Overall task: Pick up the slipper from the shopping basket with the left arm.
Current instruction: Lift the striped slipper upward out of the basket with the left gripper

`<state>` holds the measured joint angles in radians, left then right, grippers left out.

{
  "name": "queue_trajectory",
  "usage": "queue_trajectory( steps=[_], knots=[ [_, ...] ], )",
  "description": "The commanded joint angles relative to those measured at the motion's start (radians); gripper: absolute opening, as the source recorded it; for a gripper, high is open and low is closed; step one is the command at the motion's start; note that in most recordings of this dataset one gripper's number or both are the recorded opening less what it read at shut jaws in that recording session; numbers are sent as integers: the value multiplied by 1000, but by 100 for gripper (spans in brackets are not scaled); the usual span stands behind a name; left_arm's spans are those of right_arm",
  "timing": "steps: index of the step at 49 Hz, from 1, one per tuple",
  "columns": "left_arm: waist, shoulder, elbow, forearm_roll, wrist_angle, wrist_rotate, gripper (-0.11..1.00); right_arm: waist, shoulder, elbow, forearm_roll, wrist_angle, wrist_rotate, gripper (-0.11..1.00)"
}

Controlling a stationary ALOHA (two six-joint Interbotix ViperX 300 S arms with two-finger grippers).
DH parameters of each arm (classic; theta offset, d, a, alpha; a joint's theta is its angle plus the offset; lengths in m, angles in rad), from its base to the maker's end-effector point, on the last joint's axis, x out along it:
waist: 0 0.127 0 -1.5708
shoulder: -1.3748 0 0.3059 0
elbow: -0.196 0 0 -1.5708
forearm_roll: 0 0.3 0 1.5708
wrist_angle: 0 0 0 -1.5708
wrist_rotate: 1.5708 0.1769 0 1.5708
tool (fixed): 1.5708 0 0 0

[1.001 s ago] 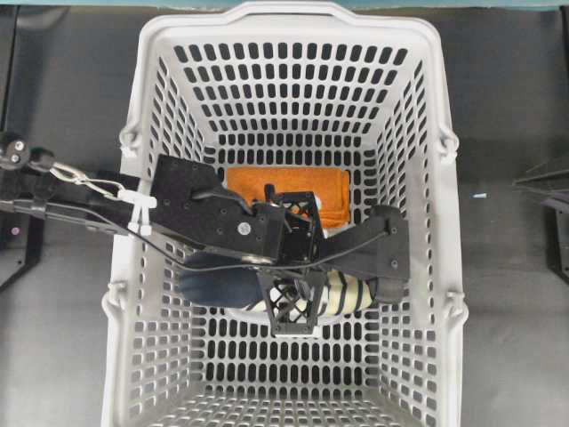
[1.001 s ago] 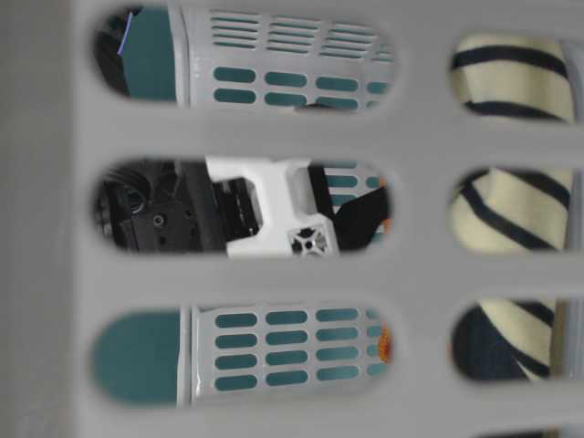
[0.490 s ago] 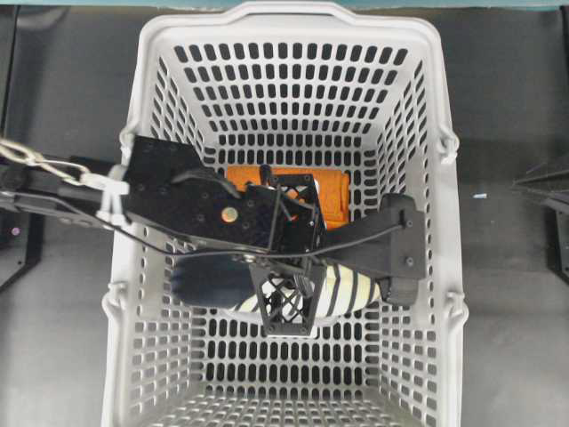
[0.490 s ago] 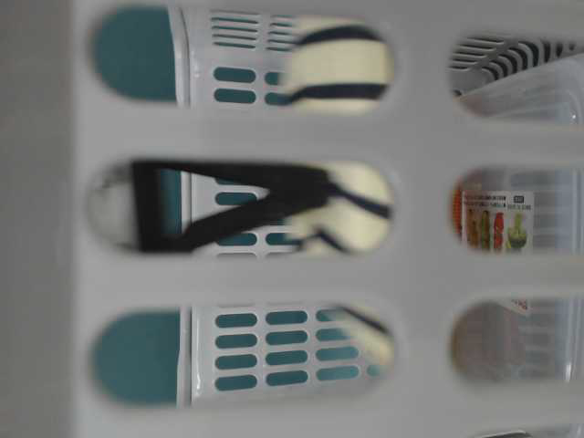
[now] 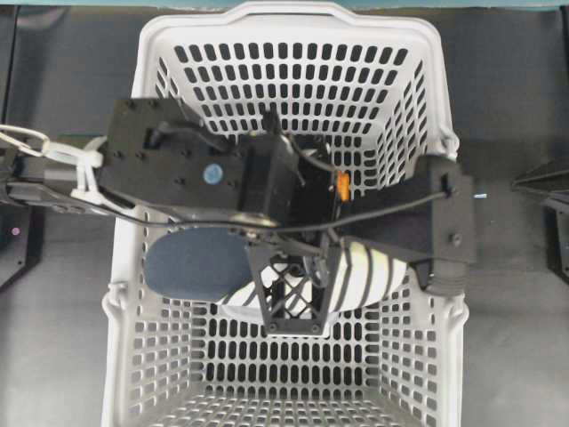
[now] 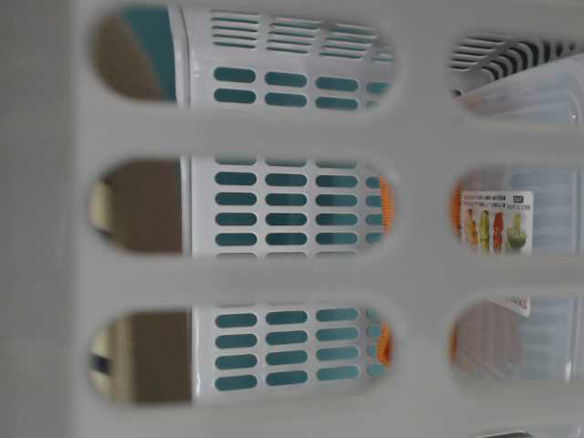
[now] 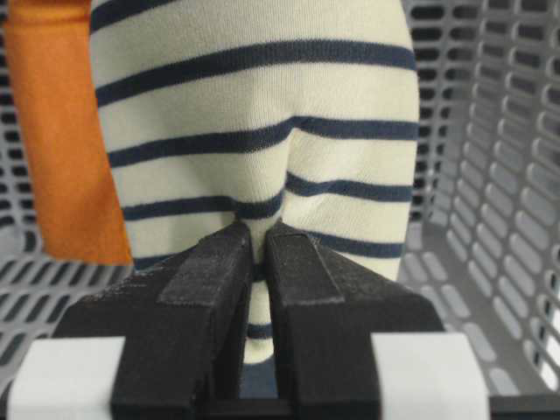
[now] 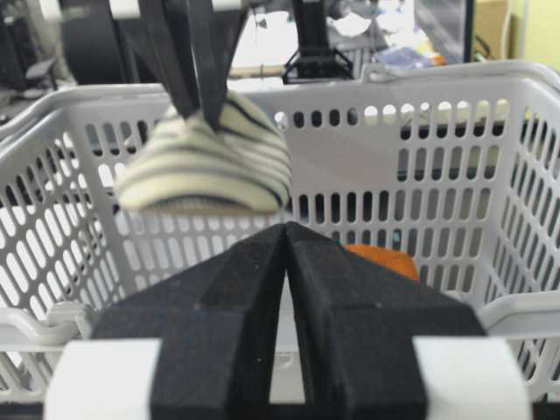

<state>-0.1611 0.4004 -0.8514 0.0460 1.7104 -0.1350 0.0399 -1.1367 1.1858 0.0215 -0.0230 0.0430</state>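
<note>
My left gripper is shut on the slipper, pinching a fold of its cream, navy-striped upper between the jaws. The slipper hangs off the floor of the light-grey shopping basket, with its navy insole facing up. In the right wrist view the slipper hangs at about the height of the basket rim. My right gripper is shut and empty, outside the basket's side wall. The slipper shows in the left slots of the table-level view.
A folded orange cloth lies on the basket floor under the arm; a sliver of it shows from overhead and through the wall slots. A clear labelled box shows beyond the basket wall.
My left gripper has risen with the slipper, which looks larger from overhead. The gripper has left the table-level view, and the slipper has moved to its left slots. The right arm has not moved.
</note>
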Motion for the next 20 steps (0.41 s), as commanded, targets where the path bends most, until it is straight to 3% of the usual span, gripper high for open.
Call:
queue_trajectory(
  steps=[1, 20],
  knots=[
    [0, 9, -121, 3, 18, -2, 5, 2, 3, -8, 3, -11, 2, 0],
    [8, 14, -117, 3, 40, 0, 5, 2, -2, -6, 3, -12, 2, 0]
  ],
)
